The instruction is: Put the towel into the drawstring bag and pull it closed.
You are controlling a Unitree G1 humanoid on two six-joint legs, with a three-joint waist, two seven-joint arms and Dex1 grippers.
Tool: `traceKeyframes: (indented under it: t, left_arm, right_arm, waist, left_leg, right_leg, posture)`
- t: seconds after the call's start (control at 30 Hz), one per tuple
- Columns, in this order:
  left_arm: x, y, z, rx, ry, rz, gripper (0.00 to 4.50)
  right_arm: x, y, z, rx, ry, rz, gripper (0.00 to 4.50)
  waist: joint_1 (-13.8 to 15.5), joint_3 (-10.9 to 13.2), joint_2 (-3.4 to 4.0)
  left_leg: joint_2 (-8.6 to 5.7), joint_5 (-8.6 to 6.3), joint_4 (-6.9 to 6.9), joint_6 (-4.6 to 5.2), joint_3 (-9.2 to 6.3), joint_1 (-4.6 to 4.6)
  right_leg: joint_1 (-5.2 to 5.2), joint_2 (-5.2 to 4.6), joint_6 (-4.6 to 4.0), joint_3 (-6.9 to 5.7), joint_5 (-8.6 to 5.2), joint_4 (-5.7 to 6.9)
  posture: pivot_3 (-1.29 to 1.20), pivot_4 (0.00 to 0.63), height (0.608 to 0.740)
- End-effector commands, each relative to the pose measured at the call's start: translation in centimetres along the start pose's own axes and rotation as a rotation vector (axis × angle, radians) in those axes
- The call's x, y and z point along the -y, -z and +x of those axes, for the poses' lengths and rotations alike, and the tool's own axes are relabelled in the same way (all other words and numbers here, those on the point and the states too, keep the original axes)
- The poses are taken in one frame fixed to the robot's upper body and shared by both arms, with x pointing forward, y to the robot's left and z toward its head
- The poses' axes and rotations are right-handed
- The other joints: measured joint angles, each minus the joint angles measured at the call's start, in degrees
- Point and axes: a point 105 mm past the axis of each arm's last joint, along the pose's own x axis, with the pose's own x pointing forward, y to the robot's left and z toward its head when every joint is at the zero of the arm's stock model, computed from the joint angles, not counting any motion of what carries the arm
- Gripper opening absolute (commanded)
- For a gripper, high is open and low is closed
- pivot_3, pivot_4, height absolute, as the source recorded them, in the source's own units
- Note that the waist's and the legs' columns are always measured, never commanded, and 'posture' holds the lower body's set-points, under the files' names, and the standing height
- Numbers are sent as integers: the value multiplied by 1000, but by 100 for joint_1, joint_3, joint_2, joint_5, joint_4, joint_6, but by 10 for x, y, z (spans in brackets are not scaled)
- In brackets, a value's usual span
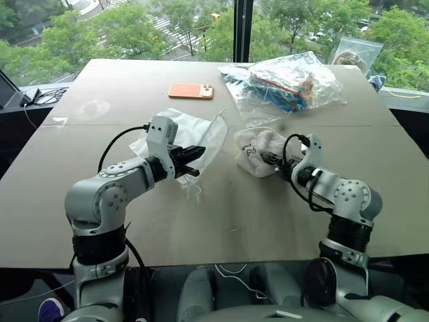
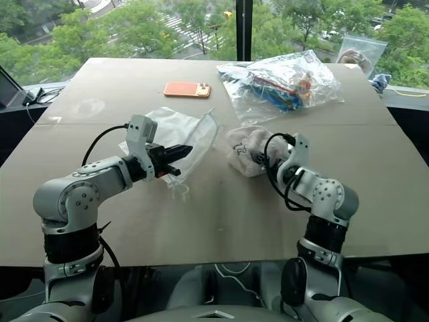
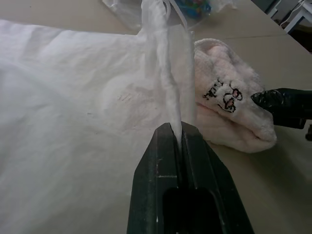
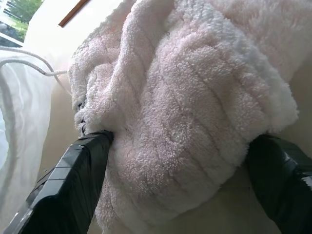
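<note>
While the left gripper (image 1: 193, 155) stands clamped on the mouth edge of the drawstring bag (image 1: 191, 131), holding it raised, the right gripper (image 4: 180, 161) straddles the towel (image 1: 258, 149) with jaws wide, not yet closed. Step judged: grasping the towel; next, close, lift, carry leftward into the bag. Behind: orange phone (image 1: 191, 90), clear plastic bag (image 1: 288, 80), neither obstructing.

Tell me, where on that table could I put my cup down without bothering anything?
Bare board lies along the near edge of the table, and at the far left corner beyond the orange phone. The middle is crowded: drawstring bag, towel, both claws, and the clear plastic bag of colourful items behind.
</note>
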Motion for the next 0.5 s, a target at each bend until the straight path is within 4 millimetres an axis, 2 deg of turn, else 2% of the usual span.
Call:
traceKeyframes:
  t: [0.03, 0.07, 0.13, 0.2, 0.23, 0.27, 0.33, 0.37, 0.4, 0.43, 0.47, 0.5]
  left_arm:
    - [8, -6, -4, 32, 16, 31, 25]
    - [8, -6, -4, 32, 14, 30, 25]
    - [7, -5, -5, 31, 6, 31, 0]
    - [6, -5, -6, 31, -4, 36, 0]
    - [5, -5, -6, 32, -9, 39, 0]
    - [4, -6, -6, 33, -16, 44, 0]
    - [0, -7, -6, 35, -33, 46, 0]
    - [-2, -7, -6, 38, -45, 47, 0]
    - [-4, -8, -6, 40, -52, 47, 0]
    - [-5, -8, -6, 41, -57, 46, 0]
    - [-5, -8, -5, 41, -59, 44, 0]
    - [-6, -8, -5, 41, -60, 44, 0]
  right_arm:
    - [5, 26, 27, -70, 39, -77, 4500]
    - [6, 32, 31, -82, 44, -129, 4500]
    - [8, 40, 39, -94, 51, -265, 3940]
    - [9, 45, 43, -91, 53, -397, 3562]
    - [8, 44, 43, -75, 44, -450, 2899]
    - [6, 42, 41, -56, 30, -482, 2617]
    - [2, 36, 35, -19, 2, -539, 1605]
    - [3, 33, 30, -11, -2, -586, 1351]
    - [4, 31, 25, -6, -1, -633, 839]
    - [4, 30, 20, -3, -1, -666, 508]
    - [4, 27, 14, 1, -5, -694, 51]
    - [4, 25, 9, 4, -10, -711, 51]
  waist:
    - [-15, 1, 2]
    - [-16, 4, 8]
    - [-18, 2, 6]
    - [-15, 2, 8]
    - [-16, 4, 13]
    - [-13, 10, 22]
    - [11, 14, 28]
    - [44, 16, 32]
    - [65, 30, 55]
    - [98, 35, 63]
    - [108, 35, 62]
    - [139, 34, 60]
  left_leg:
    - [-1, -2, 0, -4, -28, 12]
    - [-1, -3, 0, -6, -46, 22]
    - [-1, -5, -10, -8, -81, 52]
    - [-2, -7, -22, -11, -117, 85]
    - [-2, -10, -28, -17, -126, 90]
    - [-2, -12, -34, -20, -144, 92]
    - [-2, -18, -35, -30, -173, 87]
    - [-2, -22, -35, -37, -173, 87]
    - [-3, -27, -35, -47, -172, 81]
    - [-9, -31, -37, -53, -170, 75]
    - [-23, -39, -37, -67, -164, 69]
    - [-28, -41, -37, -70, -162, 69]
  right_leg:
    - [0, -3, 0, -17, 0, -8]
    - [0, -6, 0, -32, 0, -16]
    - [1, -22, -1, -73, -1, -34]
    - [7, -42, -1, -121, -2, -59]
    - [7, -51, -1, -139, -2, -72]
    - [6, -56, -1, -161, -2, -89]
    - [-8, -82, -1, -213, -1, -105]
    - [-14, -90, -1, -227, -1, -105]
    - [-22, -93, -1, -233, 0, -104]
    - [-27, -94, -17, -230, 15, -104]
    - [-35, -98, -39, -218, 71, -103]
    - [-36, -99, -48, -216, 90, -104]
  posture:
    - [0, 150, 740]
    - [0, 150, 740]
    - [0, 150, 740]
    - [0, 150, 740]
    - [0, 150, 740]
    - [0, 150, 740]
    - [0, 150, 740]
    - [0, 150, 740]
    - [0, 150, 740]
    - [0, 150, 740]
    - [0, 150, 740]
    - [0, 150, 740]
